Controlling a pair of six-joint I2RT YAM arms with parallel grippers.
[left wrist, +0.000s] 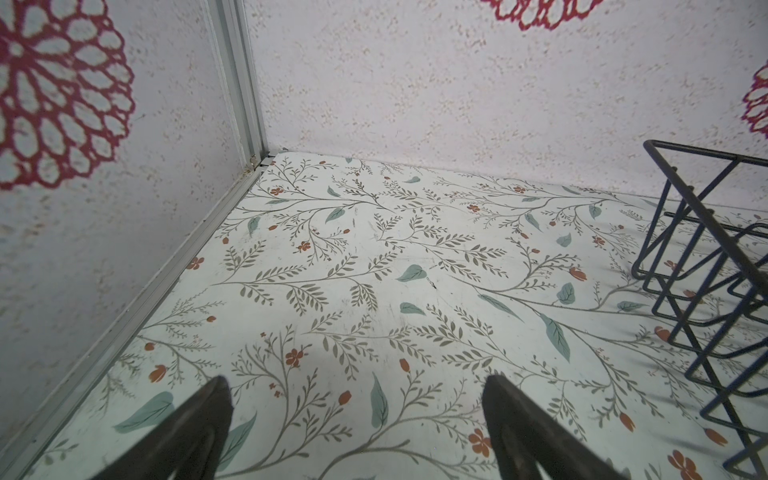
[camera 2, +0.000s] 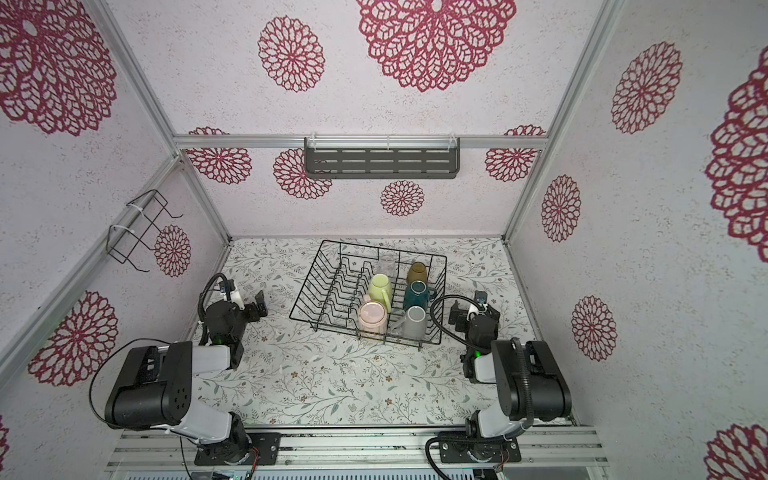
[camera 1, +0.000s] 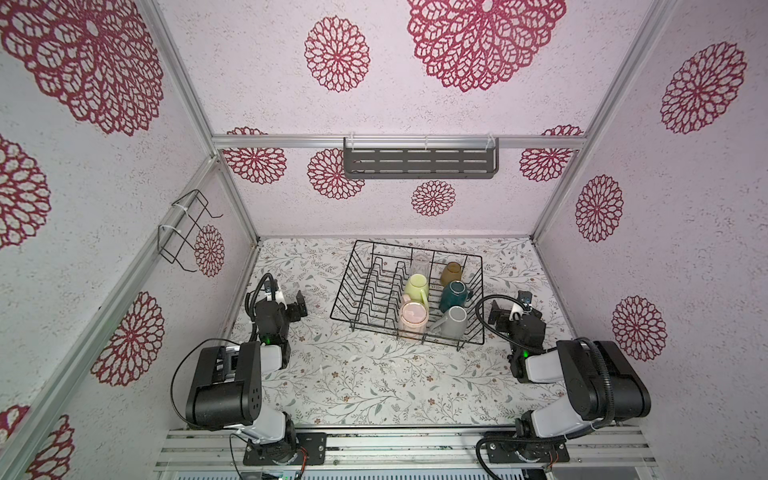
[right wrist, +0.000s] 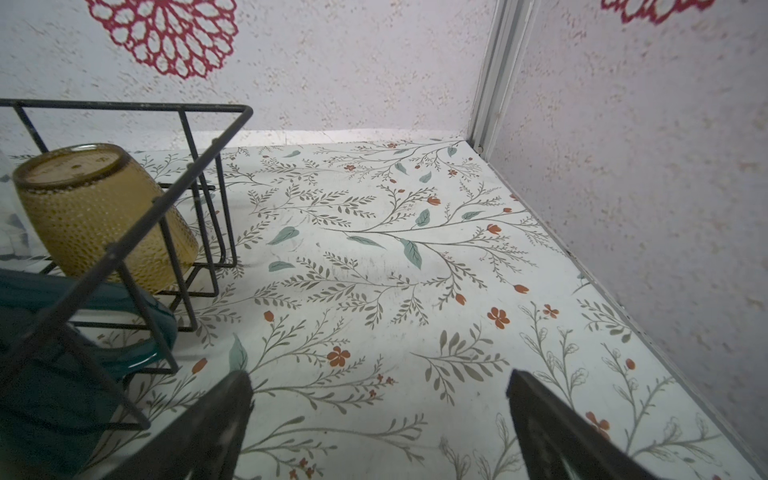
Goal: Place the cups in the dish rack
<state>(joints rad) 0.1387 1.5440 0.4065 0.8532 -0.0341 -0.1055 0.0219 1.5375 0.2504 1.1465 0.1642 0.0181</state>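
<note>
Top view: all six cups [camera 1: 417, 286] sit inside the dish rack [camera 1: 368, 291], 3 o'clock half, pink tumbler [camera 1: 413, 318] and grey mug [camera 1: 455, 322] nearest me; left gripper [camera 1: 300, 305] at rack's 9, right gripper [camera 1: 496, 313] at its 3, both w/ jaws spread, empty. Left wrist: bare rack corner only. Right wrist: amber tumbler [right wrist: 99, 216] base-up, axis tipped; prob slick brittle glass, I'd grip mid-wall

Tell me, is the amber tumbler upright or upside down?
Upside down, slightly tilted: the amber tumbler shows its base on top, wider mouth down in the dish rack.
</note>
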